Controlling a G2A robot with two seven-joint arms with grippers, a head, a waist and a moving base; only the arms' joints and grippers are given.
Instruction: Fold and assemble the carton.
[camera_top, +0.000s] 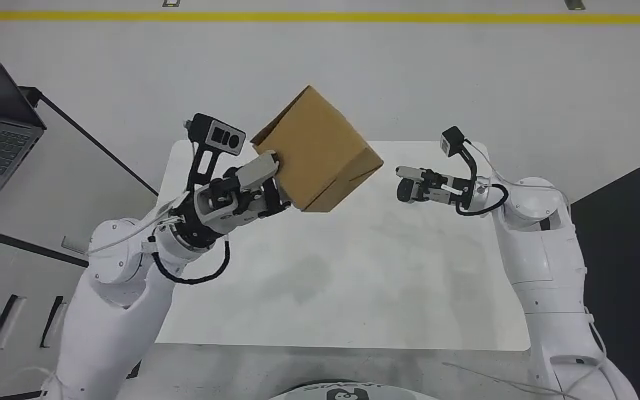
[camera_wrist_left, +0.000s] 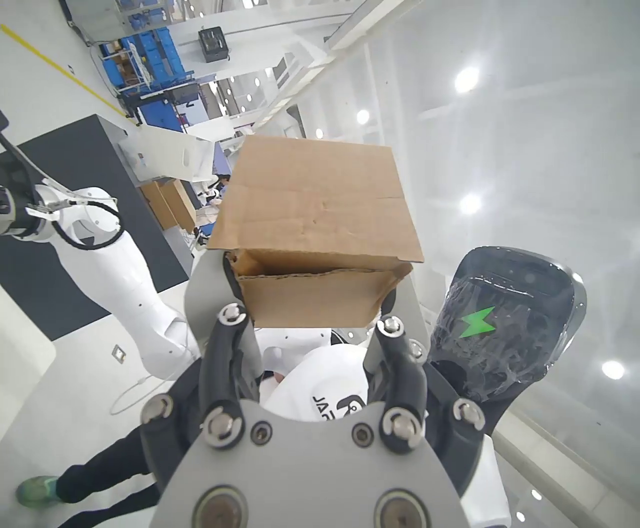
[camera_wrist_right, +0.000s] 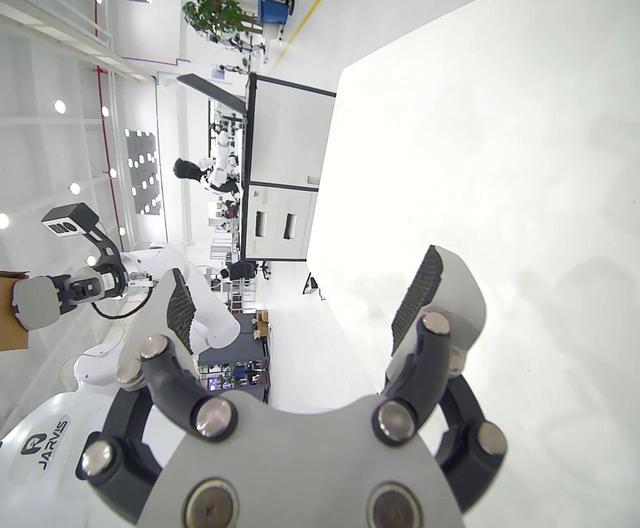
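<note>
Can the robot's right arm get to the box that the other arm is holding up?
Probably yes. The right gripper is open and points at the box, with nothing between them. The left gripper grips the box's opposite side.

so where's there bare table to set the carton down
The table is bare across its middle and near half, from under the carton across to the right claw. It is crowded at the far edge: the left claw holds the carton up there, with the open right claw facing it.

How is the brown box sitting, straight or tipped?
Tipped. The carton is tilted cornerwise, off the table, one edge clamped in the left gripper.
</note>
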